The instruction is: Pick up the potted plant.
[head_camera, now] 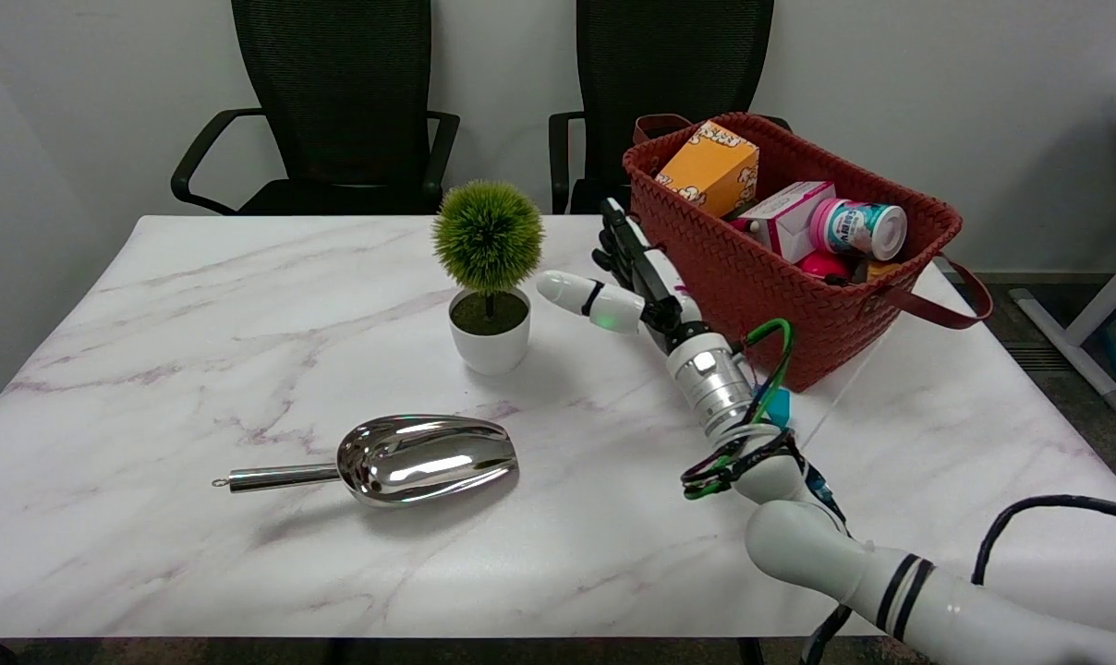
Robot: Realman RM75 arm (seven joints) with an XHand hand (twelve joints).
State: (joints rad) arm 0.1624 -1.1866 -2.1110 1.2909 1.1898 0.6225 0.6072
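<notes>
right hand (634,282): fingers apart, empty | potted plant (490,277): upright, just left of thumb, untouched

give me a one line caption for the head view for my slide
Right hand, open, nears the potted plant on the marble table, between a steel scoop and a red basket.

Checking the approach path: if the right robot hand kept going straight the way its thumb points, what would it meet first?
Probably the potted plant: the right robot hand is open, thumb aimed left at the white pot, bare table between. Depth is unclear.
</notes>
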